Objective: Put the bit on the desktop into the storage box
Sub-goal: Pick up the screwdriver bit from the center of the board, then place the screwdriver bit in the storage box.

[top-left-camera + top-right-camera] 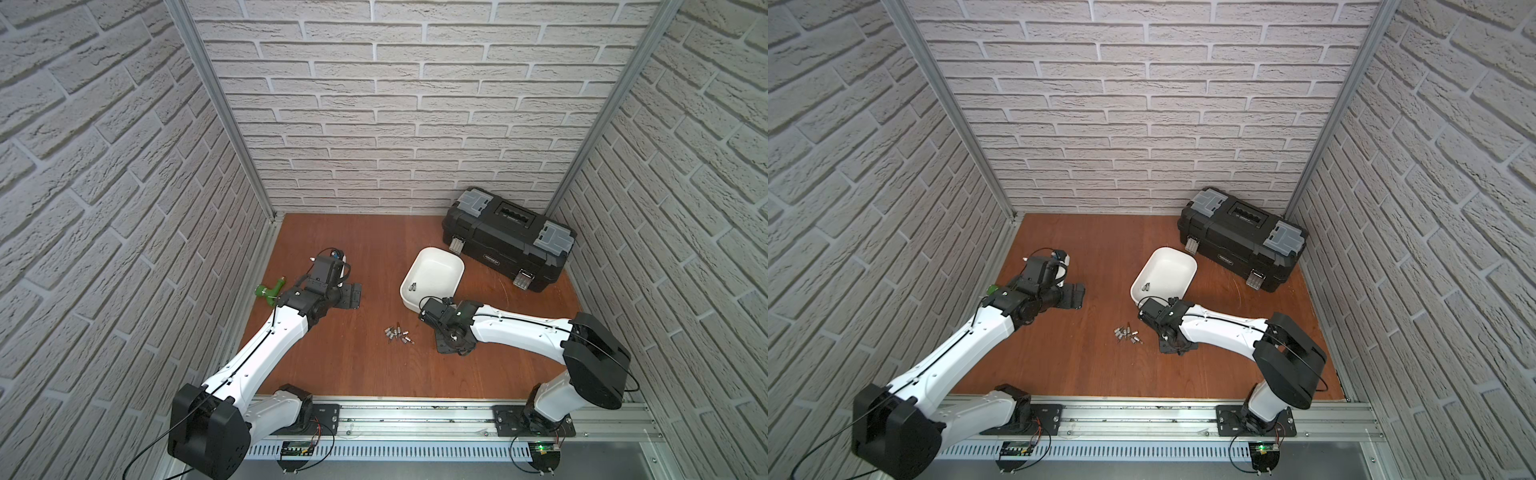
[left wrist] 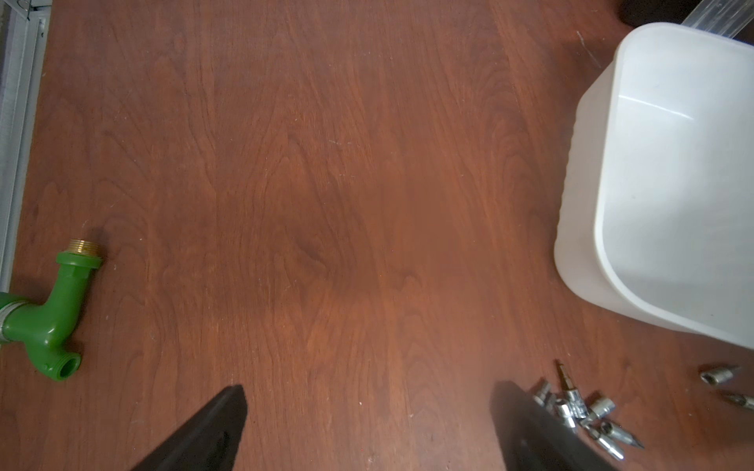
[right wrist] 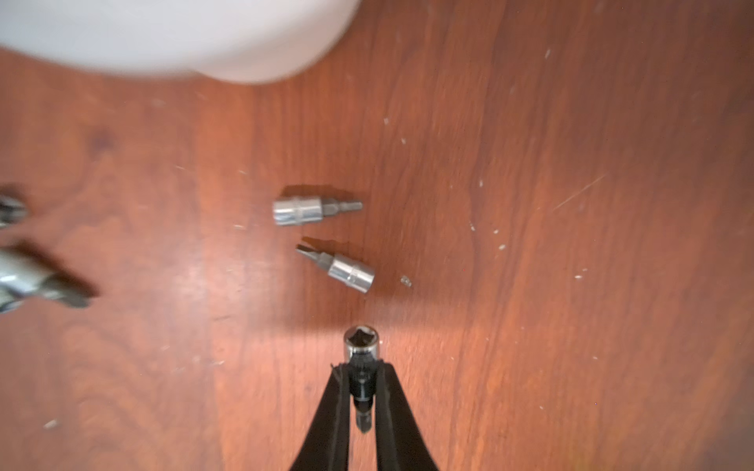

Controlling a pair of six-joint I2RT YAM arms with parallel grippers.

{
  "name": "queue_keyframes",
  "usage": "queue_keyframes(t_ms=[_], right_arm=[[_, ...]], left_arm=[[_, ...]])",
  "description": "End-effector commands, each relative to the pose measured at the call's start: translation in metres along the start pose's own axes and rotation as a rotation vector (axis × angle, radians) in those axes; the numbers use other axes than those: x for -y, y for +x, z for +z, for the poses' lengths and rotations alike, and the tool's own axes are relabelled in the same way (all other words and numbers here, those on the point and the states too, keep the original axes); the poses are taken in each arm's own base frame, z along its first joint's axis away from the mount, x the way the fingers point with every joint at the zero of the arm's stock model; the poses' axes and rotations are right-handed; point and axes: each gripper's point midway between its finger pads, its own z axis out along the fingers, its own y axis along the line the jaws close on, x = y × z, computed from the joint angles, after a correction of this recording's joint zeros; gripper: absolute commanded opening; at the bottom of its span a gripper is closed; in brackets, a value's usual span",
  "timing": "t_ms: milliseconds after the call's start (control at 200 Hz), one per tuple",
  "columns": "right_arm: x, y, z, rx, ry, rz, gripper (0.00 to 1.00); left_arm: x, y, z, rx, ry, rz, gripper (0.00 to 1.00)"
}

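Nearest you on the desktop (image 1: pixel 353 365), a loose pile of bits (image 1: pixel 399 334) lies just beside your right gripper (image 3: pixel 362 367). Its jaws are pinched tight on one bit (image 3: pixel 361 346), whose socket end pokes past the fingertips. Just beyond lie two more bits (image 3: pixel 314 210). Your left gripper (image 2: pixel 371 389) hangs spread wide, holding nothing, with a green pipe fitting (image 2: pixel 53 318) off to its side. Farther on sits the storage box (image 1: pixel 409 301) with a couple of bits (image 1: pixel 412 286) inside, then the black toolbox (image 1: pixel 507 241).

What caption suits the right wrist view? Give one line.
Right tool shut on a bit; two loose bits lie on the desktop near the storage box.
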Motion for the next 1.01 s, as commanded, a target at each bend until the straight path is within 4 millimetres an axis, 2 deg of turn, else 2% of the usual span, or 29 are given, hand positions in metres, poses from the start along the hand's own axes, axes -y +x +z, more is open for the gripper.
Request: queue_keyframes(t_ms=[0, 215, 375, 645, 805, 1000], right_arm=[[0.008, -0.018, -0.031, 0.058, 0.002, -0.057, 0.10], [0.010, -0.064, -0.068, 0.148, -0.047, -0.100, 0.11], [0.008, -0.102, -0.073, 0.170, -0.086, -0.111, 0.10], [-0.002, -0.160, -0.057, 0.180, -0.095, -0.146, 0.10], [-0.013, -0.180, -0.041, 0.170, -0.098, -0.157, 0.10], [-0.022, -0.193, -0.011, 0.132, -0.107, -0.156, 0.10]], left_arm=[[-0.001, -0.004, -0.001, 0.007, -0.004, -0.012, 0.98], [0.000, 0.005, 0.001, -0.015, 0.006, -0.029, 0.98], [0.003, 0.012, 0.003, -0.033, 0.026, -0.029, 0.98], [0.006, 0.017, 0.005, -0.043, 0.041, -0.041, 0.98], [0.006, 0.018, 0.007, -0.048, 0.040, -0.034, 0.99], [0.008, 0.017, 0.007, -0.043, 0.045, -0.029, 0.98]])
